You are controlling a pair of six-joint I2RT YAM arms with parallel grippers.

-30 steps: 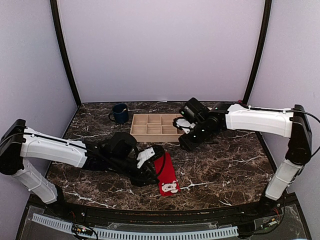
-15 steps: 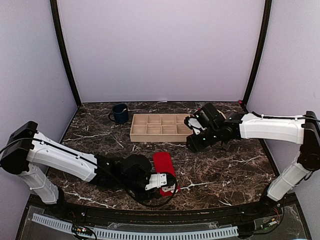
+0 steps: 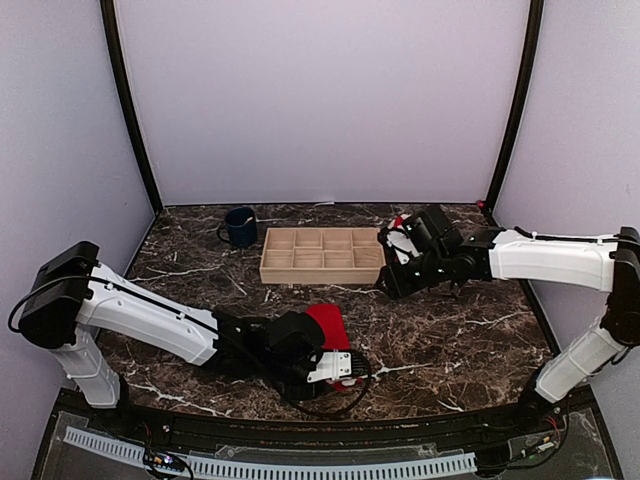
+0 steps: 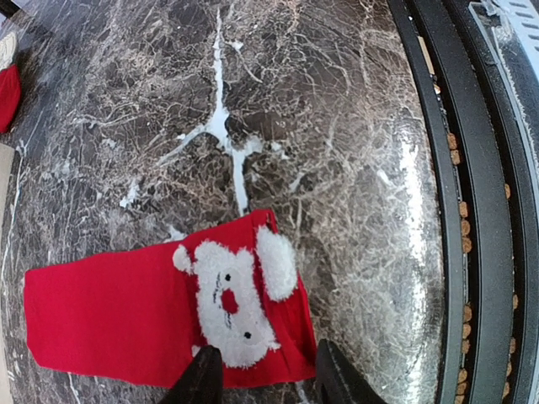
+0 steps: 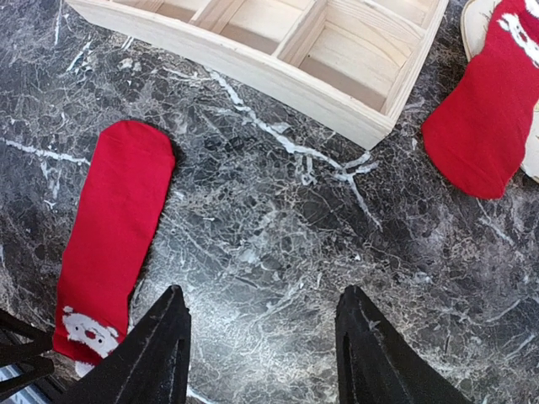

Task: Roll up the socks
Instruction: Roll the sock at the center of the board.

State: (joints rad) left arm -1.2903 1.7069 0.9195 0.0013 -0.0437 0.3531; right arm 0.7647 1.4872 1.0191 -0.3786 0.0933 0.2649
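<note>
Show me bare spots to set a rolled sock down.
Widest bare table: right front, from the flat sock to the right edge. Also the strip between that sock and the wooden tray. Crowded: the tray's right end, with the second sock and right gripper.

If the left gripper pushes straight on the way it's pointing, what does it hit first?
The printed end of the red sock: its edge lies between the open fingers of the left gripper, with the marble tabletop under it. Depth is unclear.
</note>
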